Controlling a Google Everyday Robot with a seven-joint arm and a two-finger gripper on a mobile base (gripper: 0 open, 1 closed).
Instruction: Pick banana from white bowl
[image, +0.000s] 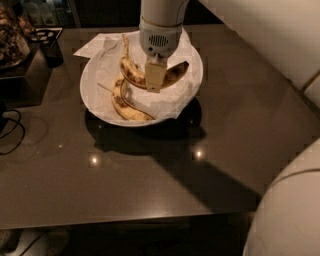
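Observation:
The white bowl (95, 70), lined with crumpled white paper, stands on the dark table at the back middle. The banana (132, 74), plump, curved and brown-freckled with a dark tip at the right, sits across the bowl with its stem pointing up at the back. My gripper (155, 80) comes down from above and is shut on the banana's middle; one pale finger (155, 76) covers it. A slimmer second banana (125, 106) lies on the paper at the bowl's front.
The dark glossy table (125, 170) reaches forward to its near edge. A dark box with clutter (20, 60) stands at the back left, a black cable (10, 130) at the left edge. My white arm (260, 40) fills the right side.

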